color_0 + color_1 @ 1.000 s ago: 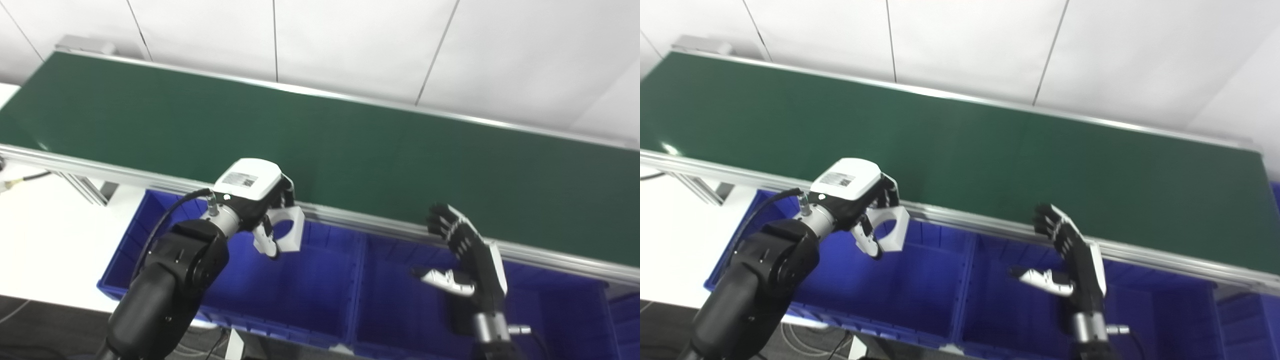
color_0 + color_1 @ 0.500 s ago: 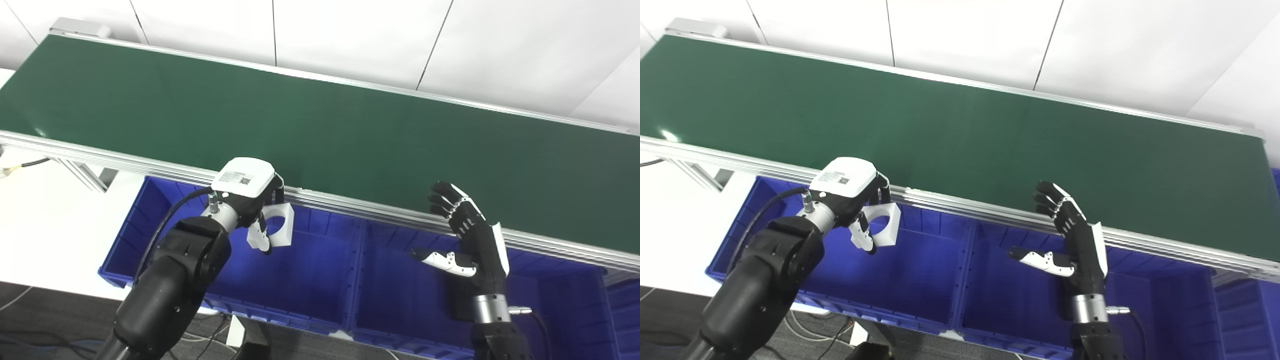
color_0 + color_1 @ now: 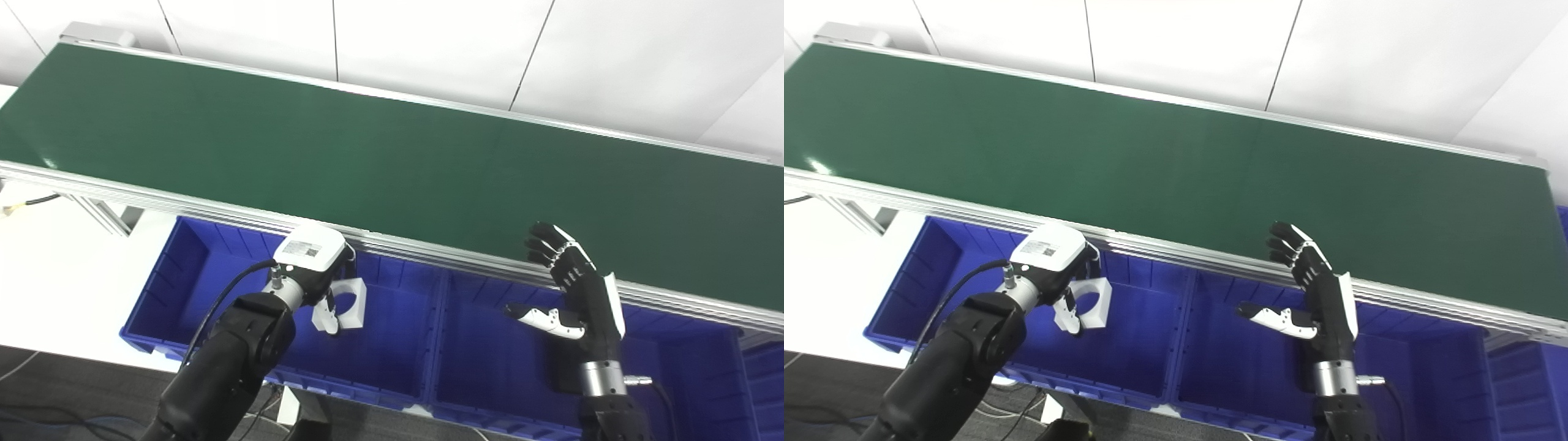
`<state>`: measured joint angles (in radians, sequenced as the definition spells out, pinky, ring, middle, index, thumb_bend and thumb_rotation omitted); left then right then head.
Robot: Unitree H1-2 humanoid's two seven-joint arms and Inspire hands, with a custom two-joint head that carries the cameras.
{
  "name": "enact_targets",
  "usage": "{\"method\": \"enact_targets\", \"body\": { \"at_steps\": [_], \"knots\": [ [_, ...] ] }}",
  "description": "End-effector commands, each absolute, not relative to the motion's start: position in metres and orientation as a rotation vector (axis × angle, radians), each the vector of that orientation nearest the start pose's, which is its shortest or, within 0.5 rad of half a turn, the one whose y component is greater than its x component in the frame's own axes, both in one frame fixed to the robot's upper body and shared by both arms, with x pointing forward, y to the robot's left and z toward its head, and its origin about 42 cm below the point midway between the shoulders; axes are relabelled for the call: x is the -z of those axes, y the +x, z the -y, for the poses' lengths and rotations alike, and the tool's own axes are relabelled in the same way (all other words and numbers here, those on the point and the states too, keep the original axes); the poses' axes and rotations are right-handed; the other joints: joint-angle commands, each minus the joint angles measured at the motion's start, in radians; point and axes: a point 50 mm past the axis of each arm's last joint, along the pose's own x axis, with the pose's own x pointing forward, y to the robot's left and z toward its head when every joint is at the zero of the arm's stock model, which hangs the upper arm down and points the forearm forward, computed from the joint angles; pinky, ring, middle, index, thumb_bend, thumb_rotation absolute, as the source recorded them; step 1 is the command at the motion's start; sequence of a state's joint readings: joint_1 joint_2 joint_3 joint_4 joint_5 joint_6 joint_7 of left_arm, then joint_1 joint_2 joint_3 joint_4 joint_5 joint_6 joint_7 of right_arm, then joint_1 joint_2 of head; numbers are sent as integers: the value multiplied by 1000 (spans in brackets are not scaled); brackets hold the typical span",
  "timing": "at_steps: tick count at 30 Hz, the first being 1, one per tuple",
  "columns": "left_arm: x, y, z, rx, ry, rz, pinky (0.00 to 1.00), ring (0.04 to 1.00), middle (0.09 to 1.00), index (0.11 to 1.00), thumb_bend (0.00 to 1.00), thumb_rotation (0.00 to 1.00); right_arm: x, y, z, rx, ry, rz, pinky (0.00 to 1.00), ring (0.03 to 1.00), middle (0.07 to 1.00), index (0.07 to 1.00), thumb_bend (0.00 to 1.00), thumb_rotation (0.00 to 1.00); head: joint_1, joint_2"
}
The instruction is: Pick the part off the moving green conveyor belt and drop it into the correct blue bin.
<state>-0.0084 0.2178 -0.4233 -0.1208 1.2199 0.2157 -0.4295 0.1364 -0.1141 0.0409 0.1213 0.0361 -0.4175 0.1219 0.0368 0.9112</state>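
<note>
Green belt (image 3: pixel 392 159) runs across the far side, left to right, with a metal rail (image 3: pixel 429 254) along its near edge. Below the rail sit two blue bins side by side: the left bin (image 3: pixel 184 288) and the right bin (image 3: pixel 490 380). My left hand (image 3: pixel 312 263) hangs over the left bin, fingers pinching a white block with a round hole (image 3: pixel 348 303). My right hand (image 3: pixel 569 294) is raised over the right bin, fingers spread, holding nothing.

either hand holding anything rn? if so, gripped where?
Left robot hand holds the white part with a round hole, fingers on its left side, over the left blue bin. Right robot hand is open, holding nothing.
</note>
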Motion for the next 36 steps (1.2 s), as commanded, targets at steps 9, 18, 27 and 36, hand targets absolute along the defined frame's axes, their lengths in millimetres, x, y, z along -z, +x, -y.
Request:
{"method": "enact_targets", "body": {
  "at_steps": [9,18,27,36],
  "knots": [
    [-98,266,-170,518,1458,-94,209,292,413,514,515,0,-67,231,239,-136,-83,211,748,791,828,812,1000,284,-6,-8],
    [-102,265,-170,564,1481,-127,207,297,477,490,527,0,-66,231,239,-135,-84,213,750,789,826,809,1000,278,-5,-12],
    [-103,266,-168,585,1496,-156,195,288,476,594,554,0,-65,231,239,-137,-78,209,758,793,829,812,1000,272,-13,-19],
    [-104,265,-168,576,1497,-145,193,283,476,611,558,0,-64,232,238,-141,-76,211,756,794,830,811,1000,269,-12,-22]
  ]
}}
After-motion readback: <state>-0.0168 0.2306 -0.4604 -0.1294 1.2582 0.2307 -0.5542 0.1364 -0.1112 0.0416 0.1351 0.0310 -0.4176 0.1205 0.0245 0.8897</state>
